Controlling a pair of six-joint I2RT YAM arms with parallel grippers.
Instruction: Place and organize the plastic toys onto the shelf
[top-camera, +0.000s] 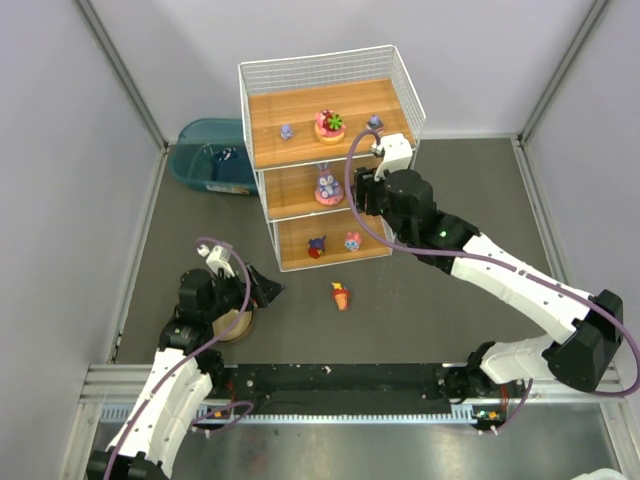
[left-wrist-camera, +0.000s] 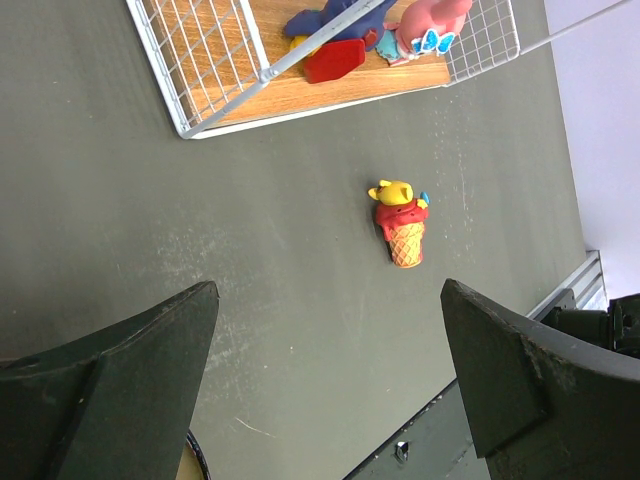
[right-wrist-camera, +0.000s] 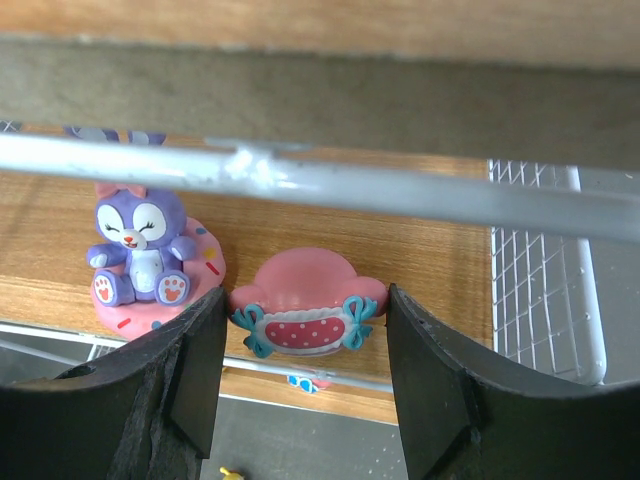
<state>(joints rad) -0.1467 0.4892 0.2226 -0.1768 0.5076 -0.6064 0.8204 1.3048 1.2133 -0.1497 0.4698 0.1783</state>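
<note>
**Squarely inside the right gripper (right-wrist-camera: 306, 300): a pink sofa toy (right-wrist-camera: 305, 322)**

Top view: the right gripper is reaching into the shelf (top-camera: 300, 105), middle tier, beside the bunny (top-camera: 328, 185).

Left wrist: the left gripper (left-wrist-camera: 327, 330) is gaping wide and empty, a cone toy (left-wrist-camera: 400, 225) lying ahead, well apart.

Right wrist: half-open jaws are pinching the sofa toy's sides.

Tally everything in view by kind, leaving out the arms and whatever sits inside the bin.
Toys: 8
Shelf: 1
Bin: 1
Bowl: 1
Total: 11
</note>
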